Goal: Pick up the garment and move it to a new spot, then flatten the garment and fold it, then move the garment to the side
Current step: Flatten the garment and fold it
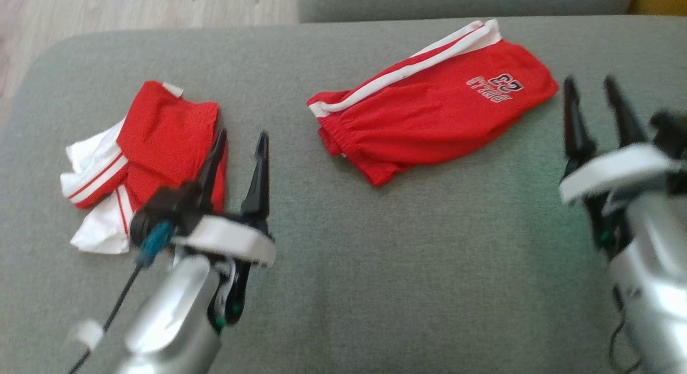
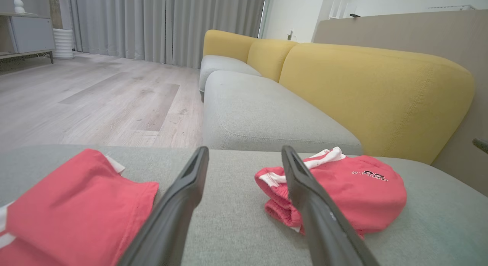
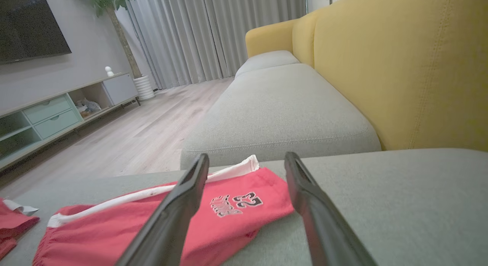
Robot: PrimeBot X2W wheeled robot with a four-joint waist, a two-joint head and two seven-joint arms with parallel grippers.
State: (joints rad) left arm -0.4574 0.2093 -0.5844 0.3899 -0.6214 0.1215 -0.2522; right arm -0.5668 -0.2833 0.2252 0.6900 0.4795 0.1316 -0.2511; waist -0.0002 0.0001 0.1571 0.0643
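Grey, finely woven upholstery covers the broad sofa seat cushion (image 1: 375, 266), which has rounded corners. Smooth mustard-yellow backrests (image 2: 373, 94) stand behind it, with pale wood-plank floor (image 2: 95, 98) and pleated grey curtains (image 2: 152, 25) further off. The red shorts (image 1: 429, 122) lie flat toward the far right of the cushion. They are soft jersey with a gathered elastic waistband, a white side stripe and a stitched "23" print. On the left lies a red-and-white garment (image 1: 161, 132), bunched into a rough rectangle with white striped edges poking out.

The left claw (image 1: 241, 133) has its two tapered dark fingers spread wide and holds nothing. It sits at the right edge of the red-and-white garment, and I cannot tell whether it touches the cloth. The right claw (image 1: 589, 81) is also spread wide and empty, just right of the shorts.
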